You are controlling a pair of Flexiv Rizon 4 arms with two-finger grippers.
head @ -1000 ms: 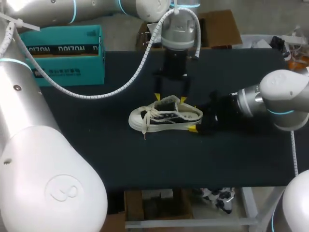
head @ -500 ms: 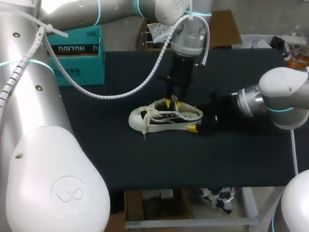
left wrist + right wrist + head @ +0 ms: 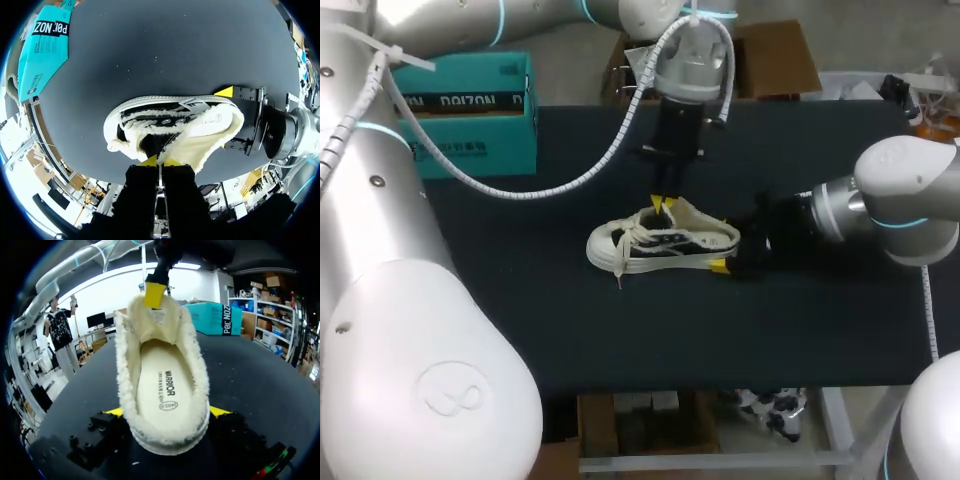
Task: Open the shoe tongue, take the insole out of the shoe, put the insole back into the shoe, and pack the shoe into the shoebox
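Left gripper [image 3: 663,203] vertical atop tongue [image 3: 159,322]

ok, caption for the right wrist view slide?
Right tool clamps the heel of the fleece-lined shoe while the left tool pinches the tongue; insole inside.

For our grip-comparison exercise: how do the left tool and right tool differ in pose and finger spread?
The left tool points down from above; the right tool lies low along the table. Left fingers sit nearly together, pinching the tongue; right fingers stand wide, clamping the shoe at its heel. Both have yellow tips.
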